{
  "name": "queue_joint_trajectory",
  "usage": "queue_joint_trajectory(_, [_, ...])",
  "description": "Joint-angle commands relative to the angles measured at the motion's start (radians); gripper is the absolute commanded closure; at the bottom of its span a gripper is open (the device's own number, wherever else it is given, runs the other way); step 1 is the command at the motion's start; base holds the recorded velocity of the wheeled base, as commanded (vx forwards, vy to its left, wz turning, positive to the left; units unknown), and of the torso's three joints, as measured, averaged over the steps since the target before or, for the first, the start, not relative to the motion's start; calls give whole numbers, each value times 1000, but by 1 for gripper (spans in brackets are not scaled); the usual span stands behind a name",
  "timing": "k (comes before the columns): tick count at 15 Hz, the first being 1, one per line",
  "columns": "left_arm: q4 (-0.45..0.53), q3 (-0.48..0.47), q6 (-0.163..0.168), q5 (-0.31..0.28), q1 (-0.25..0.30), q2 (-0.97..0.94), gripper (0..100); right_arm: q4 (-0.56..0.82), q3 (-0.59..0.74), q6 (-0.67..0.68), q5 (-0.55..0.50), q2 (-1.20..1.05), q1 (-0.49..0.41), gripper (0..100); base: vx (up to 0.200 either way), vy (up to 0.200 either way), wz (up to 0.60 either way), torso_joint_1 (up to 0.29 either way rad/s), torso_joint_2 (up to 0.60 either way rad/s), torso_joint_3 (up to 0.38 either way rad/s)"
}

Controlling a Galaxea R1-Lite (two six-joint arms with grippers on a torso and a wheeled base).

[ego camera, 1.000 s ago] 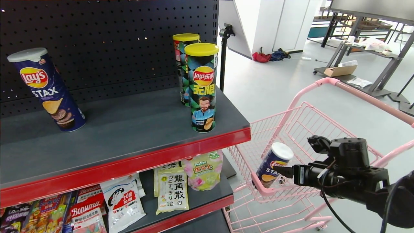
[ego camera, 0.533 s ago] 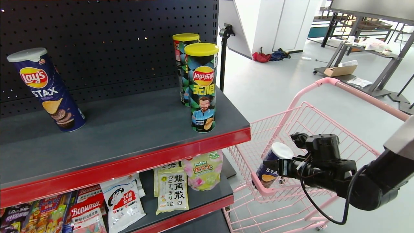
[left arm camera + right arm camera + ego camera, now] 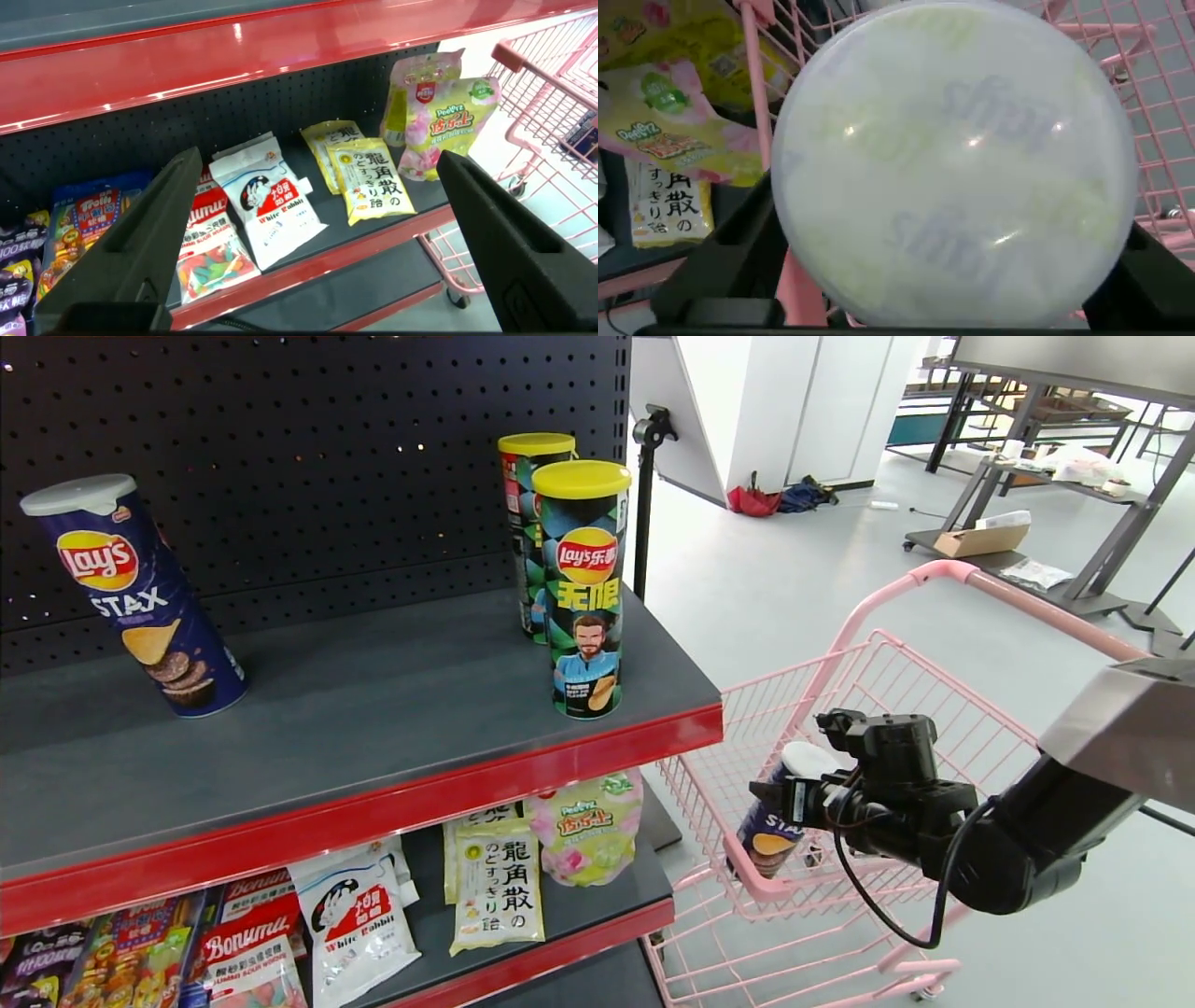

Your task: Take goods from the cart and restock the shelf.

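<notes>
A blue chips can with a white lid stands tilted in the near corner of the pink cart. My right gripper is at the can's top, open, with one finger on each side of the lid. On the upper shelf board a matching blue can leans at the left. Two yellow-lidded cans stand at the right end. My left gripper hangs open in front of the lower shelf, holding nothing.
Snack bags lie along the lower shelf, among them a white one and a pink-green one. A red lip edges the upper board. The board's middle is bare. Tables stand far behind the cart.
My right arm has moved left toward the can in the cart, and its gripper now straddles the lid. The can and the shelf goods have stayed put.
</notes>
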Motion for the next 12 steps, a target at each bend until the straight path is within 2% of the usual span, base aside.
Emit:
queue_joint_trajectory(1, [0, 0, 0, 0, 0, 1, 0, -1, -3, 15, 0, 22, 11, 100, 0, 0, 0, 0, 0, 0])
queue_joint_trajectory(6, [0, 0, 0, 0, 0, 1, 0, -6, -15, 59, -21, 18, 39, 100, 0, 0, 0, 0, 0, 0])
queue_joint_trajectory(9, [0, 0, 0, 0, 0, 1, 0, 17, -98, 36, -51, -79, 14, 100, 0, 0, 0, 0, 0, 0])
queue_joint_trajectory(11, [0, 0, 0, 0, 0, 1, 0, 105, -201, -117, -54, -212, -45, 100, 0, 0, 0, 0, 0, 0])
queue_joint_trajectory(12, [0, 0, 0, 0, 0, 1, 0, 121, -219, -151, -54, -238, -58, 100, 0, 0, 0, 0, 0, 0])
